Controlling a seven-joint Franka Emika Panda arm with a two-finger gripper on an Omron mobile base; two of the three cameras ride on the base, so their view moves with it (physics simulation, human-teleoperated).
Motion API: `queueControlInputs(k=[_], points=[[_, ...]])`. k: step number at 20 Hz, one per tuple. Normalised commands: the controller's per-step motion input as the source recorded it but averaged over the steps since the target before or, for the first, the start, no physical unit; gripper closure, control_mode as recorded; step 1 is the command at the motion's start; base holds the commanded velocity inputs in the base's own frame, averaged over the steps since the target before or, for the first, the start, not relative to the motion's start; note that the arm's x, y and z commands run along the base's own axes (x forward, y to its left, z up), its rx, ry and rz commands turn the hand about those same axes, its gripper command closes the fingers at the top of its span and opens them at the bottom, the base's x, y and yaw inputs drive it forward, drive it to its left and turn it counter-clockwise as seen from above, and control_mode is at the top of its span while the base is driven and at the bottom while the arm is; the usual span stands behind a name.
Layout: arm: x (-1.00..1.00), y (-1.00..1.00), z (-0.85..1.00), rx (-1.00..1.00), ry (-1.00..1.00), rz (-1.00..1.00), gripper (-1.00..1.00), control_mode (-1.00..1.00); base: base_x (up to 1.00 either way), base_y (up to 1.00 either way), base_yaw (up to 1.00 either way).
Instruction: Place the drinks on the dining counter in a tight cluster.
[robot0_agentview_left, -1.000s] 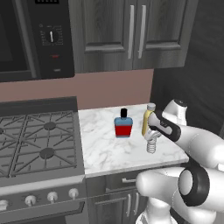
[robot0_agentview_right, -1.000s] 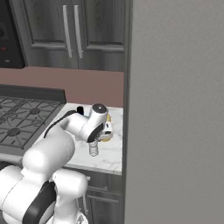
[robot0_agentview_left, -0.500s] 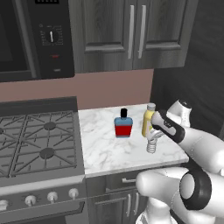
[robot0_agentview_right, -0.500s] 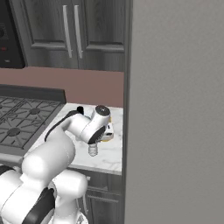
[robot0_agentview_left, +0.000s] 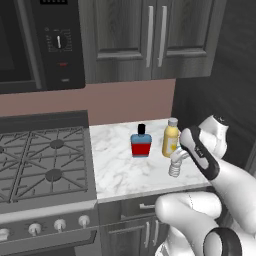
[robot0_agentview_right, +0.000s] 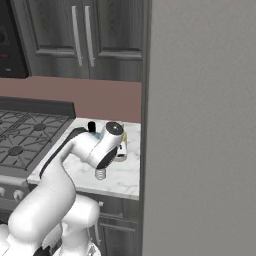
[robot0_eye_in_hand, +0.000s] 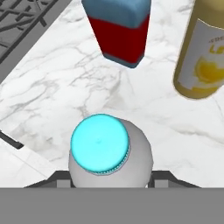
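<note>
Gripper (robot0_eye_in_hand: 109, 181) straddles the upright water bottle (robot0_eye_in_hand: 109, 153) from above, jaws wide apart on either side of it, its long axis running along the hand. Just beyond stand the red-and-blue bottle (robot0_agentview_left: 141, 143) and yellow bottle (robot0_agentview_left: 170, 138) on the stove-side worktop (robot0_agentview_left: 125, 170), not the dining counter.

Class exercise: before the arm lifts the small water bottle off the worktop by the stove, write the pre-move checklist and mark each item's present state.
1. End effector straddles the water bottle: ok.
2. Fingers firmly closed on it: cannot tell; fingertips barely show in the hand view.
3. Water bottle upright on the marble worktop: ok.
4. Yellow bottle stands apart from the water bottle: ok.
5. Red-and-blue bottle upright, further toward the stove: ok.
6. Room overhead for lifting: ok; the cabinets hang well above.
</note>
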Motion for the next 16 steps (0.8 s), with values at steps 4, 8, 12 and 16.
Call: queueControlInputs(k=[4, 8, 12, 16], points=[[-0.26, 0.15, 0.37, 0.0, 0.01, 0.0, 1.0, -1.0, 0.0, 0.0, 0.0], [-0.31, 0.08, 0.35, 0.0, 0.01, 0.0, 1.0, -1.0, 0.0, 0.0, 0.0], [-0.26, 0.09, 0.28, 0.0, 0.0, 0.0, 1.0, -1.0, 0.0, 0.0, 0.0], [-0.17, 0.1, 0.23, 0.0, 0.0, 0.0, 1.0, -1.0, 0.0, 0.0, 0.0]])
